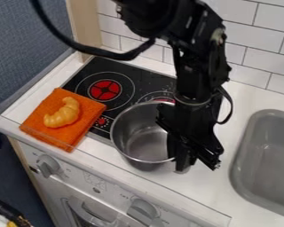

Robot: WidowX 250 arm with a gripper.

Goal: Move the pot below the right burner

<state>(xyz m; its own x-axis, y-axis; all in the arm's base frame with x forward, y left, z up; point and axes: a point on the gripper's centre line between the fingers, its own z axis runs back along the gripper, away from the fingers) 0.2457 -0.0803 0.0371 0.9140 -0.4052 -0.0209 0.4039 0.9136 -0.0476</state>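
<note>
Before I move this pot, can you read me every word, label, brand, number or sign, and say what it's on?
Nothing here is readable.
White front panel: small markings between the knobs, too small to read.
Lower knob: faint marks beside it, too blurred.
Black cooktop: tiny marks around a small red ring, unreadable.
Pot: no print I can make out.

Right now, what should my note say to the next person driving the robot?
Gripper: at the pot's right side; can't tell if it's holding on.
Pot: toward the near edge from the right burner, covering part of it from here.
Done: the pot looks roughly in place.
Left: probably check it sits flat below the burner, then move the gripper away.
</note>
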